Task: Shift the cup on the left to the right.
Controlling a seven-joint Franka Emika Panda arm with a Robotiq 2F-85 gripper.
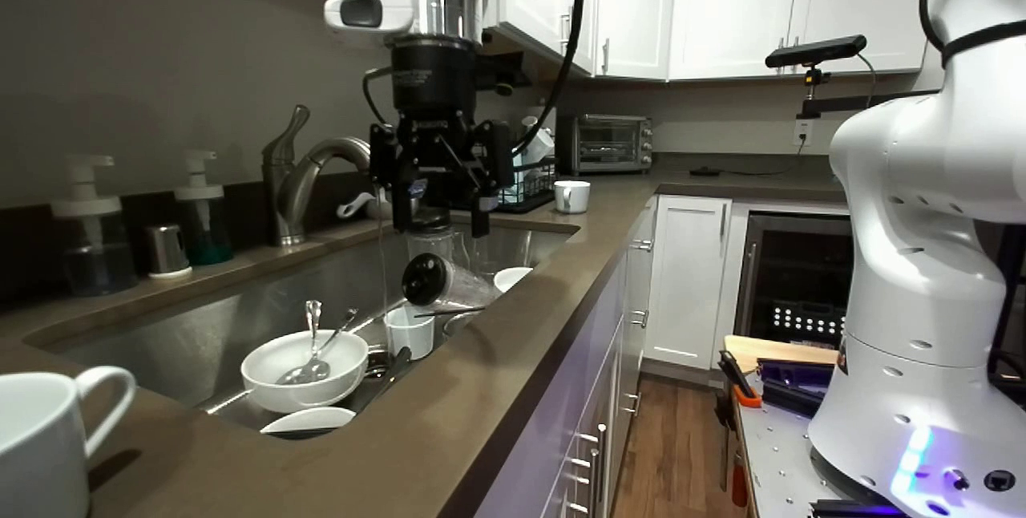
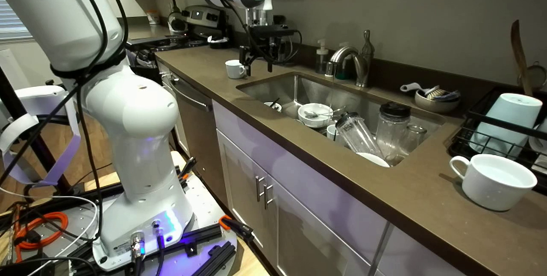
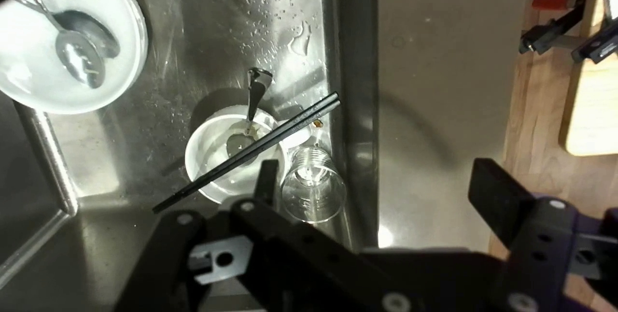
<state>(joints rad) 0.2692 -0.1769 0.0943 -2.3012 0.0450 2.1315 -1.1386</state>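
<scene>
The cup, a glossy white mug with a loop handle, stands upright on the counter at the sink's stove-side end. It shows in both exterior views, partly cut off at the lower left in one (image 1: pixel 36 446) and whole in the other as the cup (image 2: pixel 235 69). It is out of the wrist view. My gripper (image 1: pixel 441 221) is open and empty, pointing down. In an exterior view the gripper (image 2: pixel 259 69) appears close beside the cup's handle, apart from it. In the wrist view the gripper (image 3: pixel 376 177) spans above the sink's front edge, its fingers wide apart.
The sink (image 2: pixel 307 81) holds a white bowl with utensils (image 1: pixel 304 374), a white vessel under black chopsticks (image 3: pixel 227 128), a glass (image 3: pixel 314 196) and jars. The faucet (image 1: pixel 304 181) rises behind. A similar white mug (image 2: pixel 498 184) stands by the black dish rack (image 2: pixel 466 135).
</scene>
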